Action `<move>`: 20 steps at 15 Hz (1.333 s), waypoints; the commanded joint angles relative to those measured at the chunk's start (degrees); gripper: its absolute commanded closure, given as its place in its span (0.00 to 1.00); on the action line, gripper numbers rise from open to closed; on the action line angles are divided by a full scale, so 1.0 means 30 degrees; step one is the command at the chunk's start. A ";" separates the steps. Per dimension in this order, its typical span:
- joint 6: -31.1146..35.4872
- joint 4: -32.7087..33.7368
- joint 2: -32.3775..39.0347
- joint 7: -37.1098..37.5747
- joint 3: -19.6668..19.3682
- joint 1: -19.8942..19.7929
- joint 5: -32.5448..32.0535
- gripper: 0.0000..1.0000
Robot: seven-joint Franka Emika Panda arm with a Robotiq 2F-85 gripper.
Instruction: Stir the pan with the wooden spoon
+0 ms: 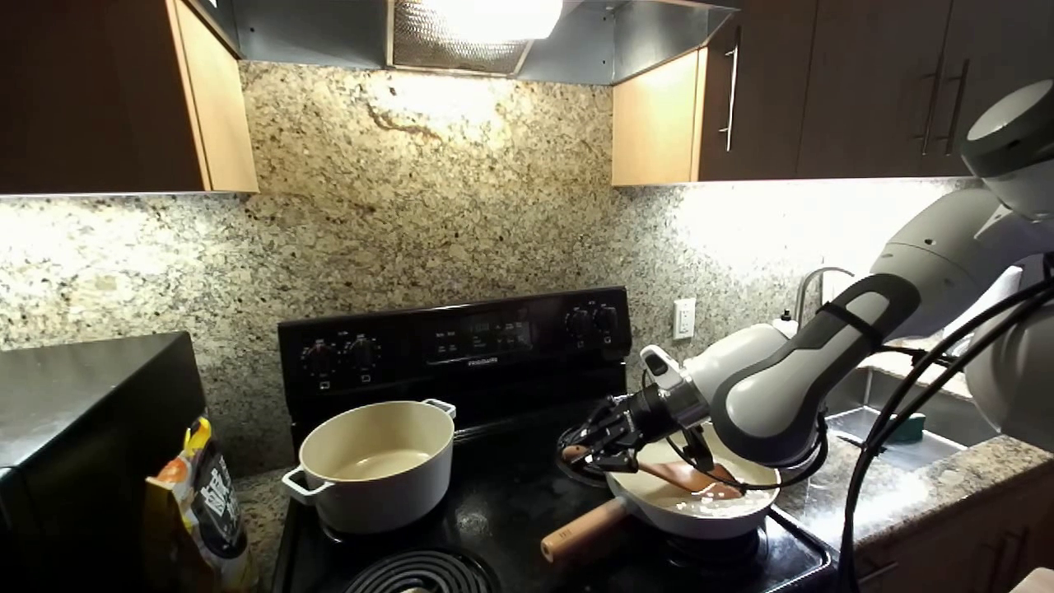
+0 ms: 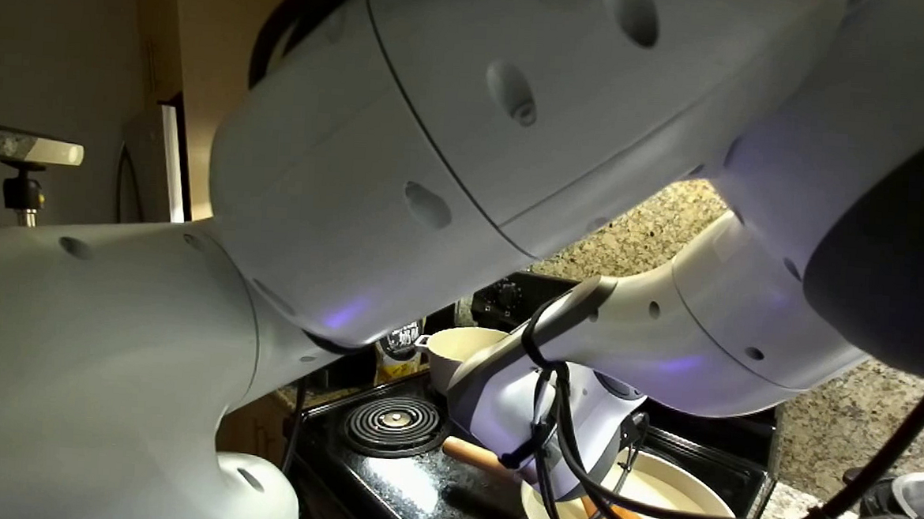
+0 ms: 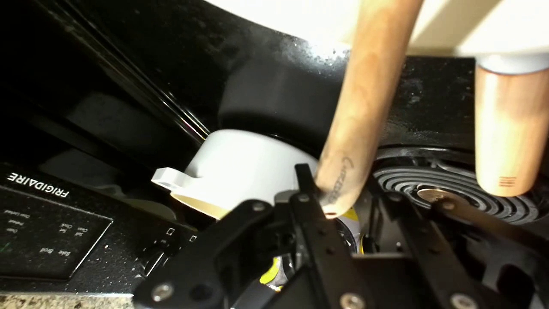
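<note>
- Gripper (image 3: 341, 189) clamped on spoon (image 3: 364, 107), near the end of its handle; jaws apart only by the handle's thickness.
- Handle end, with dark lettering, shows between the jaws in the wrist view and pokes out past them in an exterior view.
- Spoon tilted: runs down from the jaws over the rim of pan (image 1: 700, 529), head inside. Can't tell if head touches the bottom.
- Bright specks (image 1: 710, 501) beside the head; glints or contents, can't tell.
- Pan sits on stove (image 1: 510, 502), coil partly showing under its edge. Pale inside. Thick wood handle juts out over the stovetop, apart from the spoon.
- Arm (image 1: 766, 403) comes in over the pan from picture right in an exterior view.
- In an exterior view arm hides gripper; spoon head and part of pan (image 2: 683, 485) show beneath.
- Pot (image 1: 391, 502) stands upright on the stove toward the back, well apart from pan. Two handles, pale inside.
- Coil burner (image 2: 395, 426) in front of pot.
- Bag (image 1: 216, 511), black and yellow with print, stands beside the stove near pot, next to black box (image 1: 107, 478).
- Control panel (image 1: 482, 338) runs along the stove's back; FRIGIDAIRE on it reads upside down in the wrist view.
- Sink (image 1: 963, 416) at picture right, past the arm, green item (image 1: 908, 428) in it.
- Outlet (image 1: 683, 319) on the stone wall (image 1: 428, 189), between stove and sink.
- Camera (image 2: 37, 147) on a stand at picture left in an exterior view.
</note>
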 commanded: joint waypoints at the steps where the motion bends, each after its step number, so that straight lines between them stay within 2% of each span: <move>1: -0.0429 -0.0299 -0.0815 0.0200 0.0371 -0.0437 -0.0014 0.88; 7: -0.0915 -0.0049 -0.1614 0.0457 0.0582 -0.0190 0.0313 0.88; 8: -0.0298 0.0232 -0.0543 0.0001 0.0143 -0.0010 0.0019 0.73; 15: -0.0619 0.0292 -0.0885 0.0026 0.0252 -0.0002 0.0045 0.73; 16: -0.0622 0.0292 -0.0885 0.0026 0.0252 -0.0002 0.0045 0.88; 19: -0.3277 0.0101 0.2444 -0.1147 0.1986 -0.2514 -0.2971 0.88; 20: -0.4183 0.0057 0.3175 -0.1372 0.2331 -0.2899 -0.3555 0.88</move>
